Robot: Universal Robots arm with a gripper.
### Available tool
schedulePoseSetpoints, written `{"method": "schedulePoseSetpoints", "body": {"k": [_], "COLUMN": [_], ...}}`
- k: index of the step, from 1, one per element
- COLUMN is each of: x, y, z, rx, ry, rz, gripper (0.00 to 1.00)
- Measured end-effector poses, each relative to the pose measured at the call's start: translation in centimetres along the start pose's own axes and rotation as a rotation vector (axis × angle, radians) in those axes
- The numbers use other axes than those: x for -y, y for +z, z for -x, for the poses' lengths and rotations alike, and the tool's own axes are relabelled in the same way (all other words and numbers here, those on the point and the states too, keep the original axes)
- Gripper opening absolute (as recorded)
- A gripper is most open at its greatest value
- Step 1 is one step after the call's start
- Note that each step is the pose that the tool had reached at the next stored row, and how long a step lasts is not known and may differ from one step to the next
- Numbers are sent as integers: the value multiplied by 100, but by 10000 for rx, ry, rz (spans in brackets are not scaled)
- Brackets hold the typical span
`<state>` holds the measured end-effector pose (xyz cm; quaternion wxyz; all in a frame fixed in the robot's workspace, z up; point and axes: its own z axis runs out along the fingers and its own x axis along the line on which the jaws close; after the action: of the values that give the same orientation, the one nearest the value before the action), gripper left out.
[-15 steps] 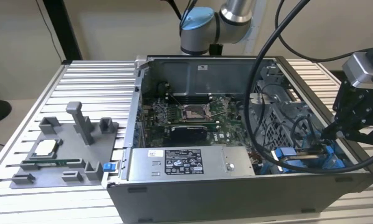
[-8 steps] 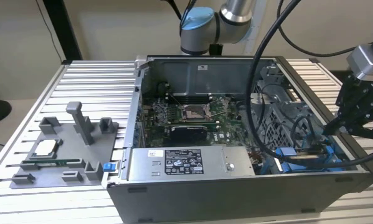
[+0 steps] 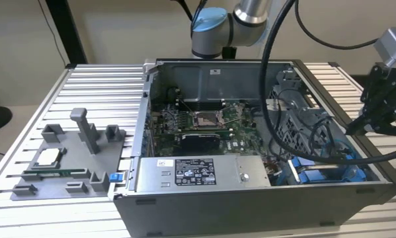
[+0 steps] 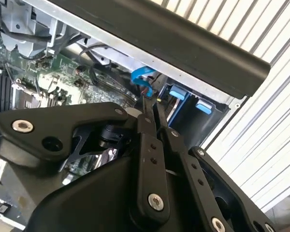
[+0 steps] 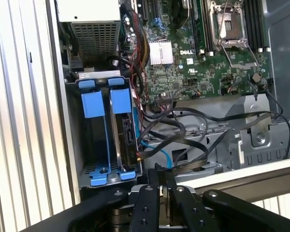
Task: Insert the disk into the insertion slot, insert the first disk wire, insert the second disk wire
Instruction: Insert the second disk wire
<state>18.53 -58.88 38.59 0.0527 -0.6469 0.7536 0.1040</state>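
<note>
Exterior view: the open computer case [image 3: 251,198] lies on the slatted table [image 3: 98,89], and the gripper [image 3: 354,130] hangs over the case's edge at the exterior view's right, above the insertion slot [image 3: 330,174]. The first wrist view shows the disk [image 5: 122,130] seated on edge in that bay, blue carrier tabs up, beside an empty berth. Loose black cables [image 5: 183,140] and a blue wire [image 5: 159,151] crowd the bay, and could snag the closed, empty fingers [image 4: 147,123].

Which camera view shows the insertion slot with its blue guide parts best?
The first wrist view: the insertion slot is seen from above with both blue guides. In the exterior view it is partly hidden behind cables. In the second wrist view, blue tabs peek past the claw.
</note>
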Motion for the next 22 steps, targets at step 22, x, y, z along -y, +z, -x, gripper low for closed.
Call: {"method": "schedulePoseSetpoints", "body": {"k": [22], "x": [-426], "y": [44], "z": [-103], "rx": [30], "ry": [-9], "rz": [-159], "gripper": [0]}}
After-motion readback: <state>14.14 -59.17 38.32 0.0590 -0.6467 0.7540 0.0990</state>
